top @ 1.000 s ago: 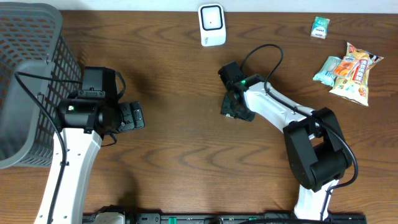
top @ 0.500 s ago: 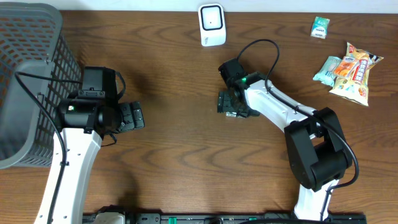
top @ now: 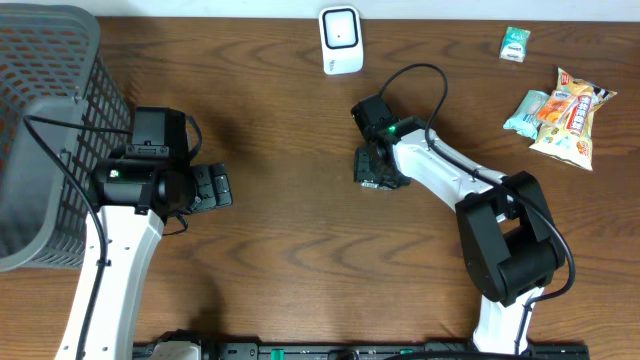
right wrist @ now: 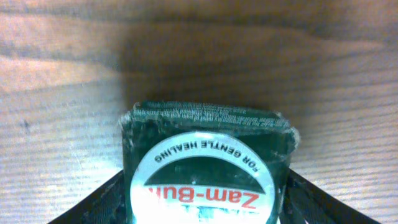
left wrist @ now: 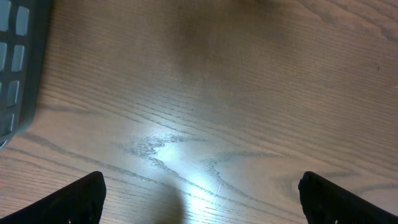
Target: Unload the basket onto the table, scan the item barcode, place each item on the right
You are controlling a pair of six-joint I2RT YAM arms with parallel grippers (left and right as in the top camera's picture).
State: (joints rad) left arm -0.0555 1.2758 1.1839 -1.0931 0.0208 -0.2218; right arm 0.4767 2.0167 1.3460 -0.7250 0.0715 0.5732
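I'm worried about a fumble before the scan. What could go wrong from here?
The right gripper only flanks the green Zam-Buk pack at its sides; a firm clamp is not evident, so it might slip. The white scanner stands apart, and no barcode shows, so a scan could miss.

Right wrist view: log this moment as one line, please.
right claw: straddles Zam-Buk pack, grip unclear | left claw: open, empty | white scanner: far edge, untouched
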